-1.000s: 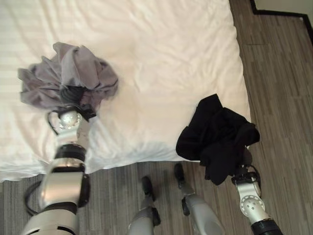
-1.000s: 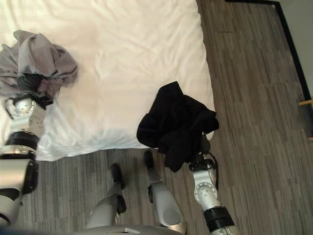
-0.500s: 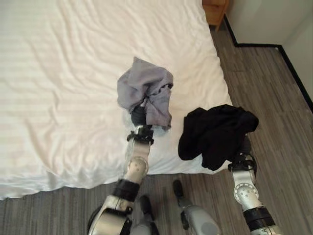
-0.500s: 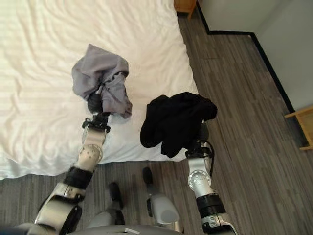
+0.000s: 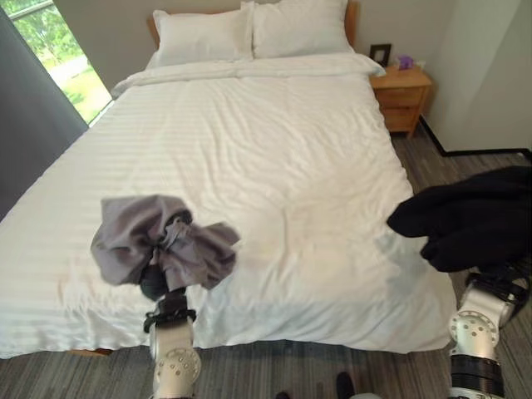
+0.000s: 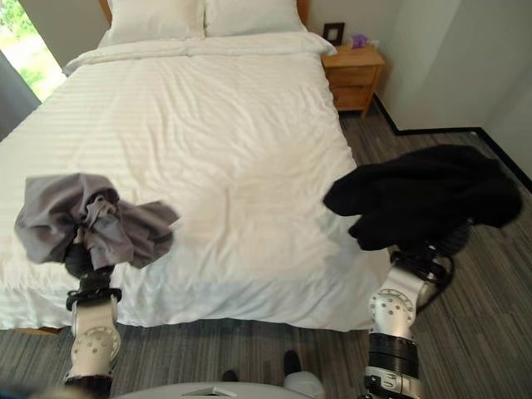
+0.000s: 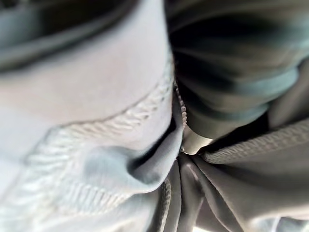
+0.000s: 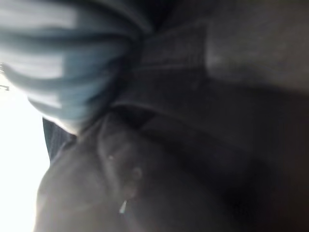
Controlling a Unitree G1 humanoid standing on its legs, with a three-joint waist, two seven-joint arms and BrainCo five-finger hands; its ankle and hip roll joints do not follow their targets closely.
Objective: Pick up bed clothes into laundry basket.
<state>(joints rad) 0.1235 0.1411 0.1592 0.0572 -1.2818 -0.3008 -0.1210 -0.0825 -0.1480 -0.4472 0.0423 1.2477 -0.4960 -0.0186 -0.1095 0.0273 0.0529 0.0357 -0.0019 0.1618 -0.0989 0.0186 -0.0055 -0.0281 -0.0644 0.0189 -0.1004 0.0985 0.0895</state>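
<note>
There were two pieces of clothing, and each one was lifted by one hand of the robot. The grey garment (image 5: 162,243) was bunched up over the left hand (image 5: 155,283) and hung in the air above the near edge of the bed (image 5: 249,133). In the left wrist view, the grey cloth (image 7: 96,125) with its stitched hems was pressed close around the dark ribbed cover, so the cloth sat in the grip of this hand, but the fingers themselves were buried in the folds. The black garment (image 6: 424,195) was draped over the right hand (image 6: 453,241), beside the near right corner of the bed and above the wooden floor (image 6: 490,316). In the right wrist view, dark cloth (image 8: 193,121) covered almost everything, and I cannot tell if the fingers of this hand were curled or straight. The bed had a white striped cover, and two white pillows (image 5: 249,29) lay side by side at its head. One wooden nightstand (image 5: 401,96) stood right of the bed, near the wall, with a small dark frame (image 5: 381,53) on top. At the left there was one window (image 5: 50,50).
</note>
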